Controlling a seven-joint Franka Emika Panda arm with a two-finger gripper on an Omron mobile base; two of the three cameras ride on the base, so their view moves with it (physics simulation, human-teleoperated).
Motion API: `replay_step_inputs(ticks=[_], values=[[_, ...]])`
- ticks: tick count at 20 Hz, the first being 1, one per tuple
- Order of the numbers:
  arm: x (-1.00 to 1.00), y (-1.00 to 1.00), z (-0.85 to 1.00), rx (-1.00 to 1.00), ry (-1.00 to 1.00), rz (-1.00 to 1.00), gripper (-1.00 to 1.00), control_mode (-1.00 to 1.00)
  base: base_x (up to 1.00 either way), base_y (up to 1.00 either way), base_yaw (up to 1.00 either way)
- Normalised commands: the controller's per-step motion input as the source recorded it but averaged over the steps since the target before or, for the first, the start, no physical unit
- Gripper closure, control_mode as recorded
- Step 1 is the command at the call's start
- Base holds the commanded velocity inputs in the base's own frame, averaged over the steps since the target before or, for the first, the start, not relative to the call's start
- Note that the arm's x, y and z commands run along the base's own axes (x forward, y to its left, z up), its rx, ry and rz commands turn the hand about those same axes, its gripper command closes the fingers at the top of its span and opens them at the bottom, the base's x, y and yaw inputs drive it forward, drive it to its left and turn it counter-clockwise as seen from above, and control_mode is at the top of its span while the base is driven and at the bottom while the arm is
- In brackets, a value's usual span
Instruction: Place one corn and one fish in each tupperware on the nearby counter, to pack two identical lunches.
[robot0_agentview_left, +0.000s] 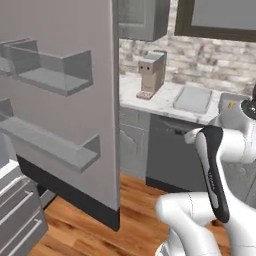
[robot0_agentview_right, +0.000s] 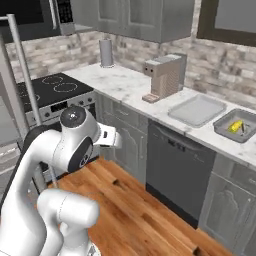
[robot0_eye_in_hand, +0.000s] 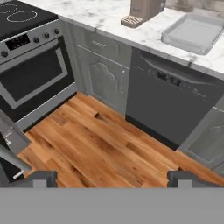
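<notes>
a: grey left tupperware (robot0_agentview_right: 197, 110) is sitting bare on the counter (robot0_agentview_right: 127, 82). right tupperware (robot0_agentview_right: 235, 126) is holding a corn (robot0_agentview_right: 236, 126) plus a dark sliver, maybe a fish.

b: so roughly half packed, i'm guessing. gripper (robot0_eye_in_hand: 112, 179) is hanging over the floor, fingertips (robot0_eye_in_hand: 41, 178) spread wide, carrying nothing.

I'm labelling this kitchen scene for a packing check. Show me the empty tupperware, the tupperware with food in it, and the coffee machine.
empty tupperware (robot0_agentview_right: 196, 110): right base view, on its bare floor.
filled tupperware (robot0_agentview_right: 226, 123): right base view, on its bare floor left of the yellow corn.
coffee machine (robot0_agentview_right: 166, 76): right base view, on its front body.
</notes>
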Motion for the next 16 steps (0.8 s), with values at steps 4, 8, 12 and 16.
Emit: replay_step_inputs(ticks=[4, 8, 12, 16], values=[[0.00, 0.00, 0.00, 0.00, 0.00, 0.00, -1.00, 1.00, -0.98, -0.23, 0.56], [0.00, 0.00, 0.00, 0.00, 0.00, 0.00, -1.00, 1.00, -0.99, -0.12, 0.60], [0.00, 0.00, 0.00, 0.00, 0.00, 0.00, -1.00, 1.00, -0.92, 0.39, 0.59], [0.00, 0.00, 0.00, 0.00, 0.00, 0.00, -1.00, 1.00, -0.45, 1.00, 0.60]])
